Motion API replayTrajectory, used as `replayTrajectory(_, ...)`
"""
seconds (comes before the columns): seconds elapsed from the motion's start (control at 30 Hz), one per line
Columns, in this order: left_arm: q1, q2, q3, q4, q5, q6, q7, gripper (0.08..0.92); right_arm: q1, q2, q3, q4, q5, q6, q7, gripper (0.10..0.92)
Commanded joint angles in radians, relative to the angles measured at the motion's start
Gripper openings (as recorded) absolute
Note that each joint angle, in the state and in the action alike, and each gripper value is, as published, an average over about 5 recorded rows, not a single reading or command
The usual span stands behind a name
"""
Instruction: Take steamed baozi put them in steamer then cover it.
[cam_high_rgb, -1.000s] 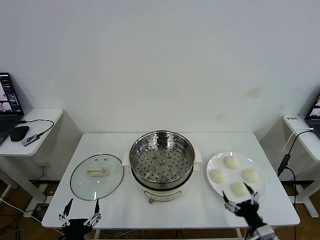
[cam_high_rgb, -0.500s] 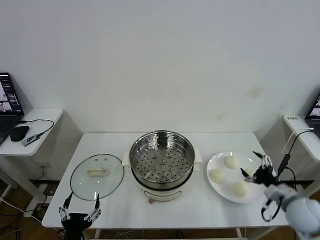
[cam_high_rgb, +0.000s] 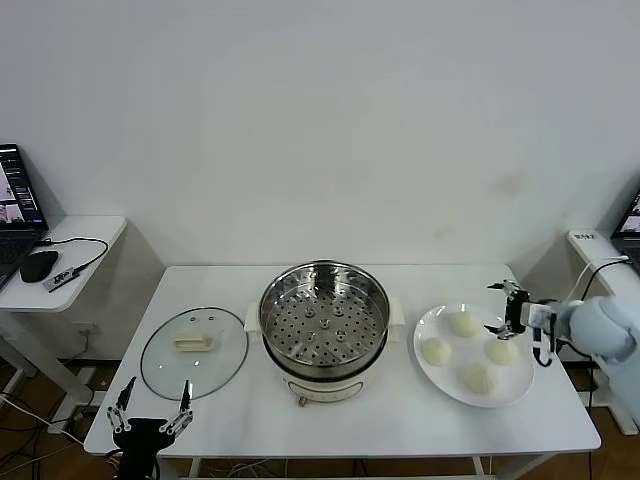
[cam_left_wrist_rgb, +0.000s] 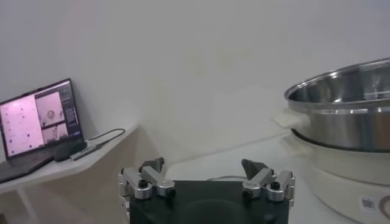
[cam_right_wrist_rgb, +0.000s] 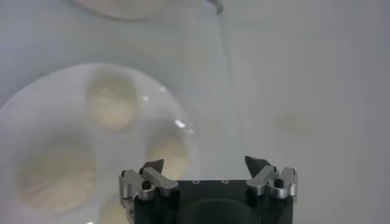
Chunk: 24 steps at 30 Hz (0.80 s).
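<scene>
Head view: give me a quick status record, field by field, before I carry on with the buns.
baozi: four on the plate, e.g.; none in the steamer
steamer: table centre, uncovered, tray bare
cover: flat on the table, on the steamer's left side, handle up
right gripper: open, above the plate's far right edge, next to a bun, holding nothing
left gripper: open, raised at the table's near edge, in front of the cover
task stage: no bun picked yet
</scene>
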Motion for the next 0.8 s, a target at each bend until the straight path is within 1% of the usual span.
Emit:
replayTrajectory(0.03,-0.015,0.0,-0.013,0.005,-0.006,0.026,0.0,0.823,0.458,0.036,-0.476,-0.305,0.011,0.025,-0.245,0.823)
replayTrajectory(0.27,-0.017,-0.001,-0.025,-0.001,-0.005,0.027,0.003,0.823,0.508,0.197,-0.524,-0.483,-0.065,0.062,-0.237,0.823)
replayTrajectory(0.37,-0.015,-0.001,-0.033,-0.005,-0.005,0.027,0.004,0.823,0.51,0.259,-0.53,-0.537,-0.085,0.071,-0.225,0.823)
replayTrajectory(0.57,-0.011,-0.002,-0.044,-0.002,-0.003,0.025,0.006,0.823,0.506,0.343,-0.52,-0.609,-0.123,0.075,-0.203,0.823)
replayTrajectory(0.8,-0.012,-0.005,-0.052,-0.002,-0.001,0.024,0.005,0.823,0.511,0.388,-0.509,-0.667,-0.164,0.078,-0.184,0.823)
